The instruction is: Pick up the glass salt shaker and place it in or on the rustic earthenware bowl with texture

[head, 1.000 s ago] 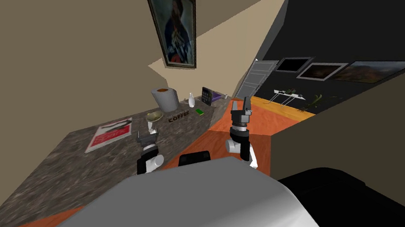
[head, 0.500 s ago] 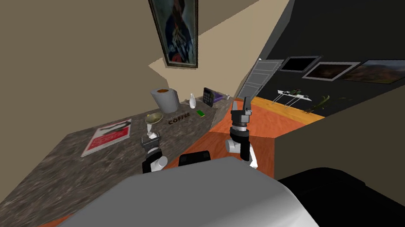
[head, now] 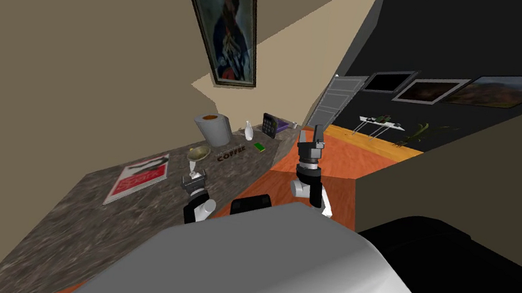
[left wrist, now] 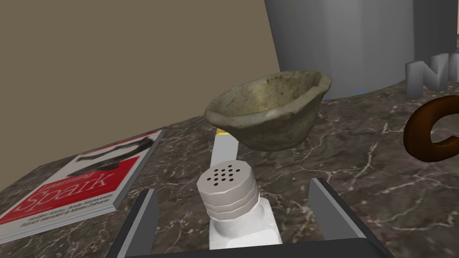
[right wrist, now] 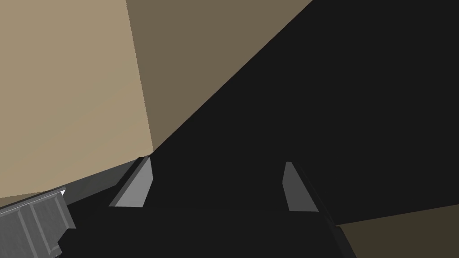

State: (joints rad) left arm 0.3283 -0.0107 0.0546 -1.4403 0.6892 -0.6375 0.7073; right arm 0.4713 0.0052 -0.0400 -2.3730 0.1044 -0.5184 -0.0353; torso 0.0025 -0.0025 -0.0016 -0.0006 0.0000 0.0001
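Observation:
The salt shaker (left wrist: pixel 227 180), pale with a grey cap full of holes, stands on the dark marbled counter (left wrist: pixel 358 179). It is between the fingers of my left gripper (left wrist: pixel 233 187), which is open, with a gap on each side. Just beyond it sits the rough, olive-beige bowl (left wrist: pixel 269 112), upright and empty. In the head view the left gripper (head: pixel 194 177) is low over the counter, right in front of the bowl (head: pixel 199 153). My right gripper (head: pixel 317 134) is raised over the orange floor beside the counter, and its fingers (right wrist: pixel 134 186) stand open and empty.
A red and white magazine (left wrist: pixel 76 188) lies beside the shaker near the wall. A white strip (left wrist: pixel 223 150) lies under the bowl. Behind the bowl stand a big grey cylinder (left wrist: pixel 345 40) and brown COFFEE letters (head: pixel 230 151). A white bottle (head: pixel 248 130) is farther along.
My left hand has edged a little toward the bowl and the head view has shifted slightly. The right arm has kept still.

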